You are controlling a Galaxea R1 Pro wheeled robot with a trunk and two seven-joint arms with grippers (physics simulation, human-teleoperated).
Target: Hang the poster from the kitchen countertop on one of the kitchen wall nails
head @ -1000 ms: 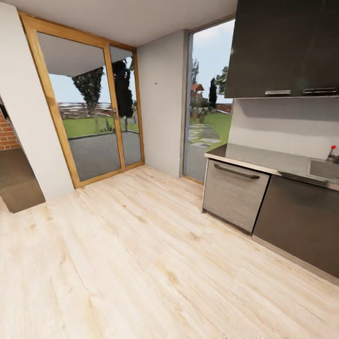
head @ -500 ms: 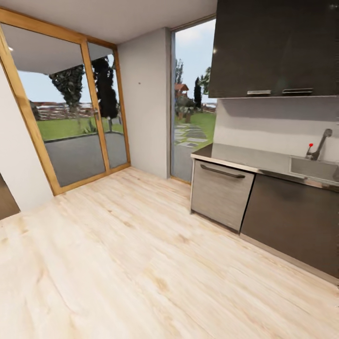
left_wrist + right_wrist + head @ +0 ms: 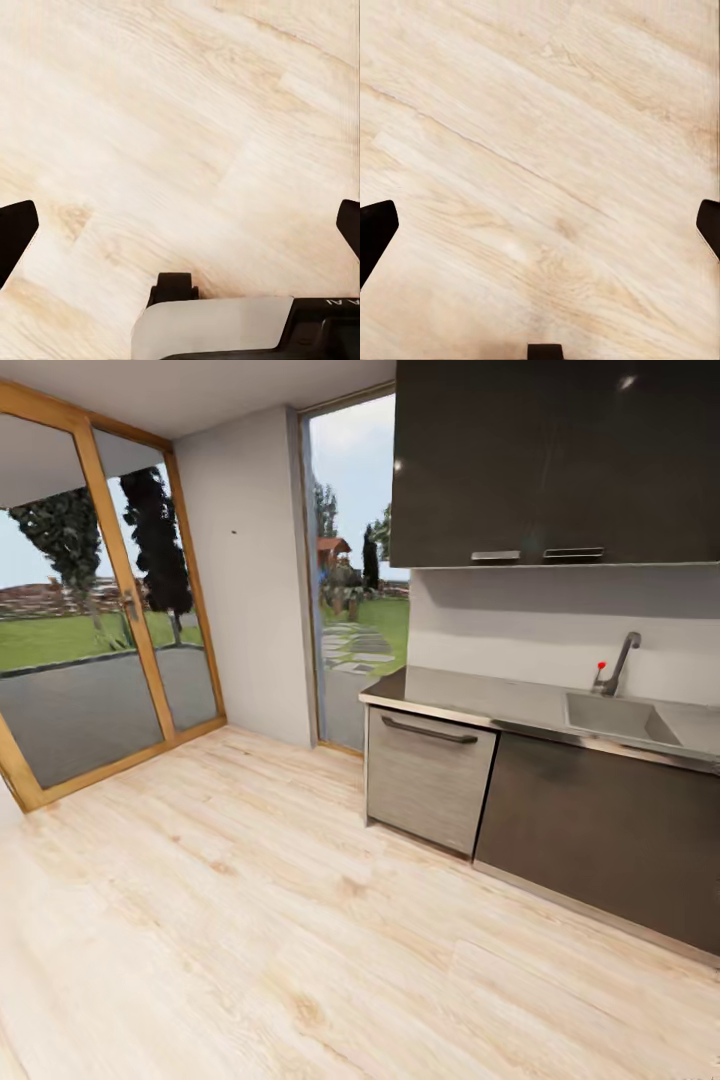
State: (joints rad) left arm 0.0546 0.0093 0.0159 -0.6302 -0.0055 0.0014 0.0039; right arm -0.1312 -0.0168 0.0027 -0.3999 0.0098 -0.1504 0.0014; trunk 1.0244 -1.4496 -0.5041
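Observation:
The pale grey kitchen countertop point(image 3: 470, 695) runs along the right wall over dark cabinets, with an inset steel sink point(image 3: 610, 716) and a chrome tap point(image 3: 620, 660). No poster lies on the stretch of worktop in view. A tiny dark wall nail point(image 3: 233, 532) is a speck on the pale grey wall between the glass door and the tall window. My left gripper point(image 3: 180, 225) hangs open over the wooden floor, nothing between its fingers. My right gripper point(image 3: 540, 232) is open over bare floorboards too.
A steel-fronted dishwasher point(image 3: 428, 780) ends the cabinet run at its left. Dark upper cabinets point(image 3: 560, 460) hang above the worktop. Wood-framed glass doors point(image 3: 90, 630) and a tall window point(image 3: 350, 580) face the garden. Light wooden floor point(image 3: 250, 920) spreads ahead.
The camera has swung to the right: doors and wall slid left in the picture, and the sink and tap came fully into view. Nothing in the room itself moved.

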